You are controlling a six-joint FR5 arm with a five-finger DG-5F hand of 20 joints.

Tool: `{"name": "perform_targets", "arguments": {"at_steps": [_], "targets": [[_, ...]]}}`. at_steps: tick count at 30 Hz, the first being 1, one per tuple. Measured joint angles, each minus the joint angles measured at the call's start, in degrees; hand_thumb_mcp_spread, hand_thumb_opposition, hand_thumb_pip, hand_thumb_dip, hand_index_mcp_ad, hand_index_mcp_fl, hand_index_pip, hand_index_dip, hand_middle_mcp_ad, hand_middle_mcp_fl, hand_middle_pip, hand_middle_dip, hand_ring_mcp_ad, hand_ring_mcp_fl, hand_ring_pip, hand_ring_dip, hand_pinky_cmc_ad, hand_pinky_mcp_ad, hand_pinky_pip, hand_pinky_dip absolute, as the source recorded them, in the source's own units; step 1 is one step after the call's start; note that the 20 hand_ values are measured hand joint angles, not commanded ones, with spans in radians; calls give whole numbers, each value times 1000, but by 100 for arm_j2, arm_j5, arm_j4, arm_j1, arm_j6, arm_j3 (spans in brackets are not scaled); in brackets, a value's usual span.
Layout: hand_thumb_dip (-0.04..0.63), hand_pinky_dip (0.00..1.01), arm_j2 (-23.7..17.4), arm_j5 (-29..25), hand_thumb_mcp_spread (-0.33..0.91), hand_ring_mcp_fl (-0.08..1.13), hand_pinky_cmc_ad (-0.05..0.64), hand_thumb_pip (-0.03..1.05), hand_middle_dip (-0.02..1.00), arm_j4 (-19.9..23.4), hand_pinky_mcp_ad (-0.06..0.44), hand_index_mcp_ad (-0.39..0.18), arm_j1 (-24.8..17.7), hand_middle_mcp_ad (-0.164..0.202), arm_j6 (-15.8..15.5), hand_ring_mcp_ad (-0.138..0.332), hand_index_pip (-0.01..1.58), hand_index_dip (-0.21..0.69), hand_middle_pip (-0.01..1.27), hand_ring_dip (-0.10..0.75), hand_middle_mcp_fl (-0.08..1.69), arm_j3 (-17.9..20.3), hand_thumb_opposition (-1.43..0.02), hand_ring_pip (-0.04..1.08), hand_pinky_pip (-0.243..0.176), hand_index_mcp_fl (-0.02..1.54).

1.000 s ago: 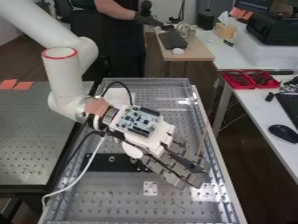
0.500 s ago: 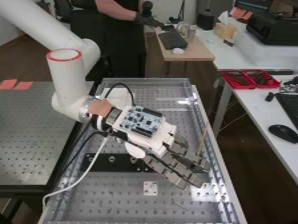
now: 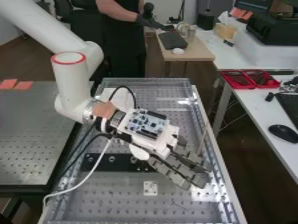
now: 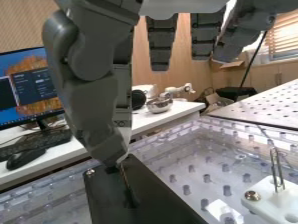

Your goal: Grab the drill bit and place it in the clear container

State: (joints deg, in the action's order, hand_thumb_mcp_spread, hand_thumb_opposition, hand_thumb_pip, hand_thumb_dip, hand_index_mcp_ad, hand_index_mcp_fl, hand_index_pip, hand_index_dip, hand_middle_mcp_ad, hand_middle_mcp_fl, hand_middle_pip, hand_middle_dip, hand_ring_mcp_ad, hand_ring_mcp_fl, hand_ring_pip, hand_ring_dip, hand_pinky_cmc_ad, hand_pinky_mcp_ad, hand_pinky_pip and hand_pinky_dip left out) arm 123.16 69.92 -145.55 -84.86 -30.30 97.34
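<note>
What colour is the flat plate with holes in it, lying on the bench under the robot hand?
Black. The plate shows best in the high view.

the robot hand [image 3: 181, 167] has dark grey fingers; the arm [image 3: 74, 86] is white with a red ring [image 3: 68, 64], the plate [image 3: 100, 164] black.

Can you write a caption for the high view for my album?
White robot arm with a circuit board on its dark grey hand, above a lab bench.

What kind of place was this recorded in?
Probably a robotics lab or workshop: a bench with a perforated top, a white robot arm carrying an exposed circuit board, and a desk with a computer monitor.
</note>
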Motion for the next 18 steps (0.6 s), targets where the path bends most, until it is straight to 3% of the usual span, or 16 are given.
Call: {"name": "perform_targets", "arguments": {"at_steps": [9, 18], "targets": [[316, 175, 29, 70, 654, -2, 251, 387, 110, 2, 166, -194, 30, 58, 5, 216, 894, 283, 154, -5, 72, -54, -923, 96, -93, 572], [316, 175, 54, 108, 607, 0, 251, 367, 110, -49, 166, -176, 56, 61, 18, 213, 850, 278, 154, -5, 72, -137, -922, 96, -93, 553]]}}
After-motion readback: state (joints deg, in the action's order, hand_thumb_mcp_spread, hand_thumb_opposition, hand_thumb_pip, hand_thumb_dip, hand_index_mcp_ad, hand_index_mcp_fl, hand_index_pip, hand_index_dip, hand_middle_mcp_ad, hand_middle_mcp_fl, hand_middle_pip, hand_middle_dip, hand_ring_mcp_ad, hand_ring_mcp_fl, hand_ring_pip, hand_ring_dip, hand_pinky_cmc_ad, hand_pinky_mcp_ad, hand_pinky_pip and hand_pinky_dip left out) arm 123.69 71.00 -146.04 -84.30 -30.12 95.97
